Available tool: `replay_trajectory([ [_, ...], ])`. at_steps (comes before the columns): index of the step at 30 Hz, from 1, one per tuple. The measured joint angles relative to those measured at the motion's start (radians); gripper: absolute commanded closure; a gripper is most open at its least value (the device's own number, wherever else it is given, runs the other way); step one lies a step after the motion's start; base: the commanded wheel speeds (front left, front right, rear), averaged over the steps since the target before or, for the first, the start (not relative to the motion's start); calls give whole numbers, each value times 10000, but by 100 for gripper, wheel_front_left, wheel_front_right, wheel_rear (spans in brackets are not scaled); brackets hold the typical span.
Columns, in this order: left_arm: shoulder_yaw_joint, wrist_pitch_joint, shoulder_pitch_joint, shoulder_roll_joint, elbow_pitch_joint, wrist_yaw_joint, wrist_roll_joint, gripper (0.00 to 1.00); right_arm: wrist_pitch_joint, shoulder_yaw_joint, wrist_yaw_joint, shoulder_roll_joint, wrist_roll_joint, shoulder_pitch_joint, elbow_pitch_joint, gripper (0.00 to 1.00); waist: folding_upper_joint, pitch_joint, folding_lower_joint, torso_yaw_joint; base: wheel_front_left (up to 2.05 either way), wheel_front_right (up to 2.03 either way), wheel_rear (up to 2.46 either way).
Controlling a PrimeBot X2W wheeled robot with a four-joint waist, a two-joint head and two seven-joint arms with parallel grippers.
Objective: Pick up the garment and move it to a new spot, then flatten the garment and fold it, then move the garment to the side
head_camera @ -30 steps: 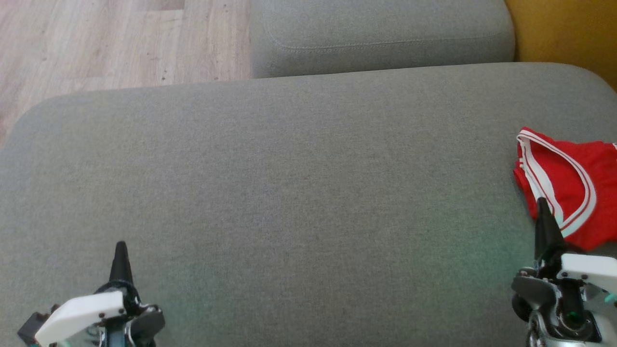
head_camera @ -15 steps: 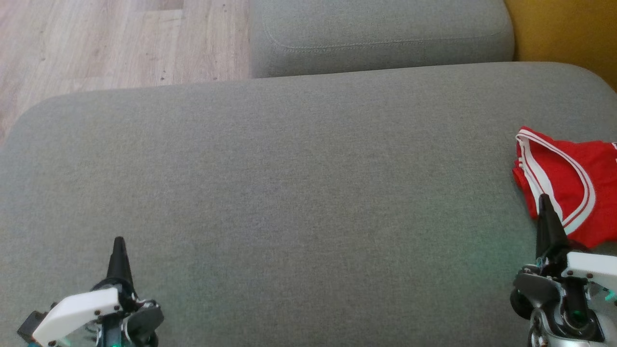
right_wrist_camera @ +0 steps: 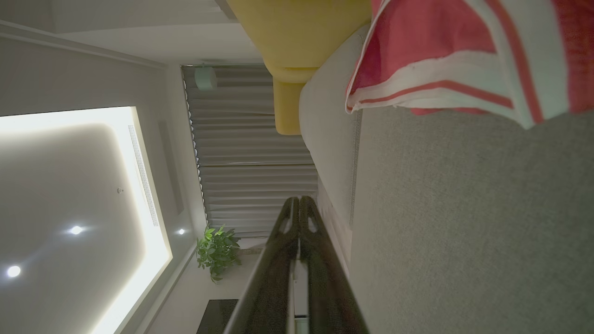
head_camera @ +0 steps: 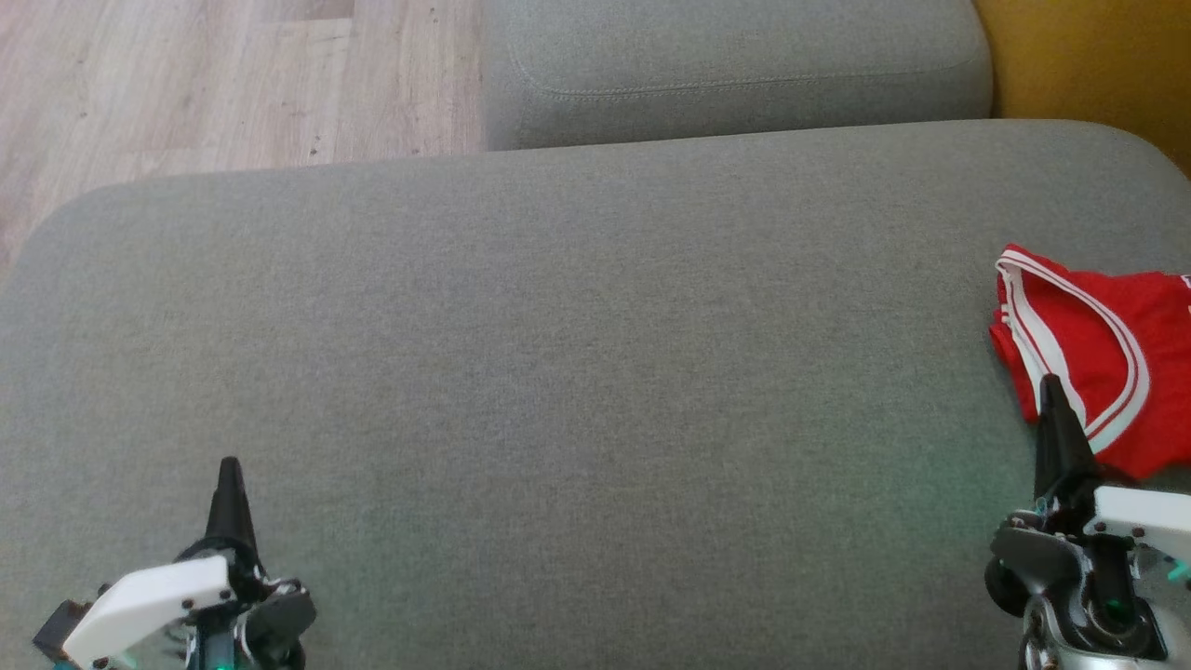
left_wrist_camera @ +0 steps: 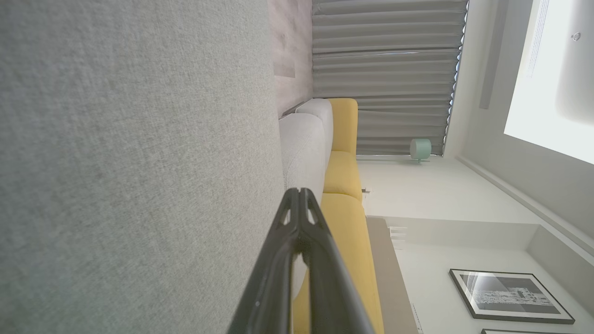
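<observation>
A red garment (head_camera: 1107,363) with white stripes lies folded at the right edge of the grey cushion (head_camera: 595,372), partly cut off by the head view's border. The same garment (right_wrist_camera: 445,55) fills the upper right of the right wrist view. My right gripper (head_camera: 1051,391) hovers at the lower right, shut and empty, its tip overlapping the garment's near edge in the head view. In the right wrist view its fingers (right_wrist_camera: 299,204) are pressed together with nothing between them. At the lower left my left gripper (head_camera: 229,473) is shut and empty over bare cushion, its tips (left_wrist_camera: 299,195) closed.
A second grey cushion (head_camera: 735,65) lies beyond the large one. Wooden floor (head_camera: 186,84) shows at the upper left. A yellow sofa part (head_camera: 1089,56) stands at the upper right. The cushion's rounded left edge drops to the floor.
Both grippers moved up slightly in the head view between the oldest frame and half a second ago, then held still. The garment has not moved.
</observation>
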Motion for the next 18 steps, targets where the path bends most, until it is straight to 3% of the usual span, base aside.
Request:
replay_trajectory([
  [18, 2, 0, 0, 0, 0, 0, 0, 100, 0, 0, 0, 0, 0, 0, -4, 100, 0, 0, 0, 0, 0, 0, 0],
])
